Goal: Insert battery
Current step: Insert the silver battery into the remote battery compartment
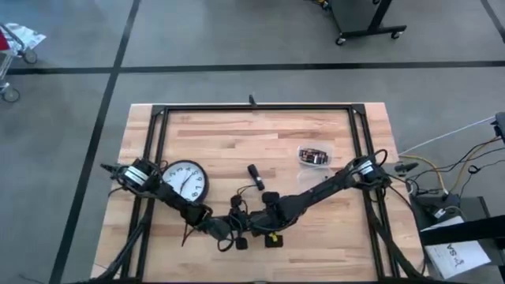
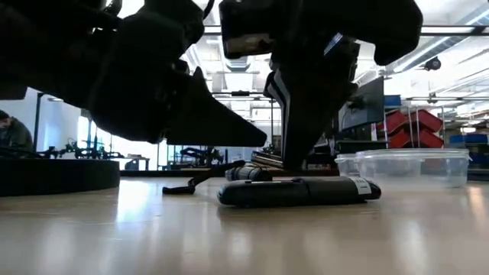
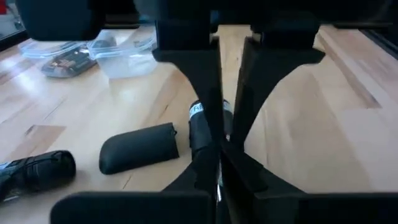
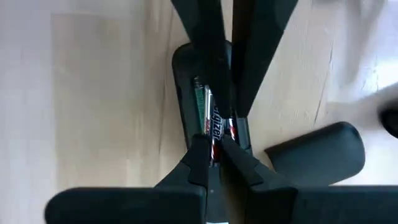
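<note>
Right hand (image 4: 213, 149) is down over the open remote (image 4: 186, 87) at the near middle of the surface (image 1: 260, 142), fingers pinched on a battery (image 4: 214, 127) with red and black label. That battery sits in the remote's compartment, alongside a second cell (image 4: 199, 99) with a green band already lying in the bay. Fingertips touch the held battery on both sides; it lies lengthwise in the bay, though whether it is fully seated cannot be told.

Left hand (image 3: 217, 149) is just beside the right one, its two fingers drawn close together above the remote (image 3: 202, 124), not gripping its body. In the high view both hands meet at the near edge, left hand (image 1: 229, 225) and right hand (image 1: 264, 225) almost touching.

Battery cover (image 3: 138, 147), dark and rounded, lies flat on the surface just behind the remote, apart from it. A small black object (image 3: 34, 174) lies farther back, type unclear.

Low view: remote (image 2: 298, 191) lies flat on the wood, right fingers (image 2: 306, 114) descending onto it from above.

Other items: wall clock (image 1: 186, 180) face-up on the left side under the left arm; clear plastic container (image 1: 314, 155) on the far right, holding small items.
</note>
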You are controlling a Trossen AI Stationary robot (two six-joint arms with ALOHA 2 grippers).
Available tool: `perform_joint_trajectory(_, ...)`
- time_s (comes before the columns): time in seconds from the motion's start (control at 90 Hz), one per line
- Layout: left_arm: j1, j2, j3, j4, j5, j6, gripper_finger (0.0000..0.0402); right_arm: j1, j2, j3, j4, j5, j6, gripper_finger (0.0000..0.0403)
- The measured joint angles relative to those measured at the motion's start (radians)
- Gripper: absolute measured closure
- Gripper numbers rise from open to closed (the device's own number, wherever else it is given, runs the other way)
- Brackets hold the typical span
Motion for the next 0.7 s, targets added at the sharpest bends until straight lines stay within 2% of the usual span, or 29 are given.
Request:
perform_joint_trajectory(0.289, 0.002, 0.075, 0.002, 0.063, 0.000, -0.017, 0.0402, -0.003, 0.001, -0.001, 0.000, -0.016, 0.001, 0.0399)
perform_joint_trajectory(0.7, -0.005, 0.075, 0.001, 0.070, 0.027, -0.016, 0.0402, 0.004, 0.001, -0.001, -0.002, -0.036, 0.009, 0.0401)
